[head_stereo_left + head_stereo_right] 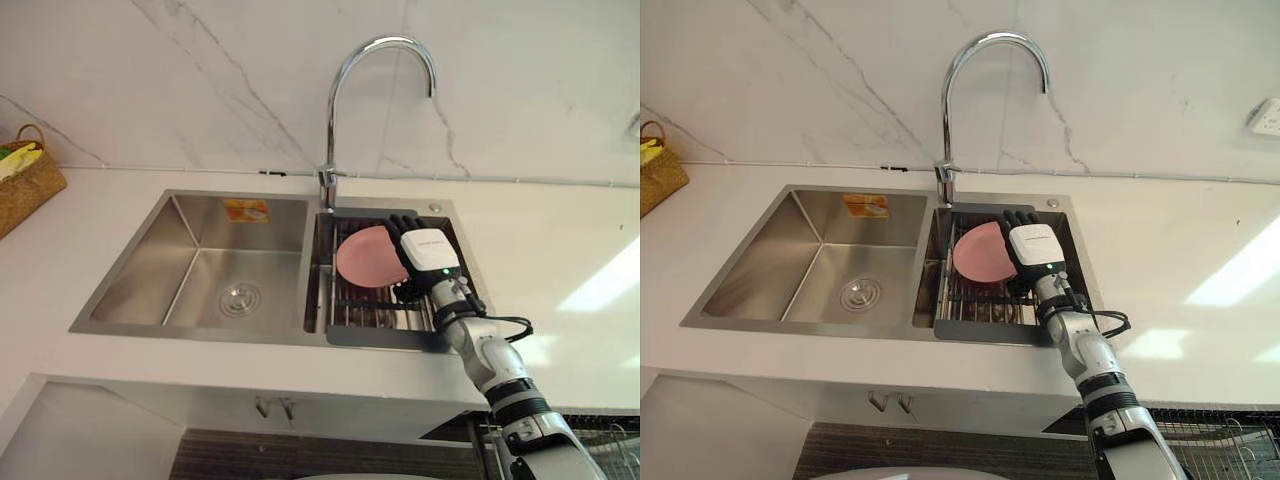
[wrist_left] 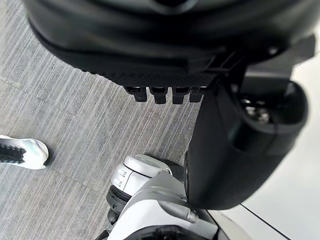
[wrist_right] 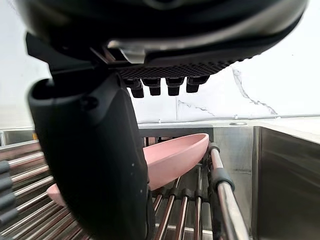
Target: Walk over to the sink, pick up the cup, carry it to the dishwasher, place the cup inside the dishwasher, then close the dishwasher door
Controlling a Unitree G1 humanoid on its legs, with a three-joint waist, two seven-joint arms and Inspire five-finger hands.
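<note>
White marble wall [image 1: 200,80] and a white bench [image 1: 560,250] frame a steel double sink [image 1: 200,250] with a tall tap [image 1: 345,80] at its middle. A drying rack [image 1: 380,310] sits in the right basin. What I find there is a shallow pink dish [image 1: 362,258] rather than a cup. It leans on the rack bars, just left of my right hand [image 1: 430,250].

That hand hovers over the dish with its fingers [image 3: 155,87] fairly straight above the rim and the thumb [image 3: 95,165] beside it. I judge nothing is pinched yet. My left hand [image 2: 235,150] hangs relaxed over the floor [image 2: 75,125], near a person's shoe [image 2: 22,152].

The dish is round, so it has no true long axis. Its hollow faces up and towards me, with one rim raised against a rack rail.

Risks, as I judge them: the thin tilted rim could slide out of a shallow pinch. Pushing down could skate it along the bars or wedge it. The thumb may also catch a rail instead of the dish.
</note>
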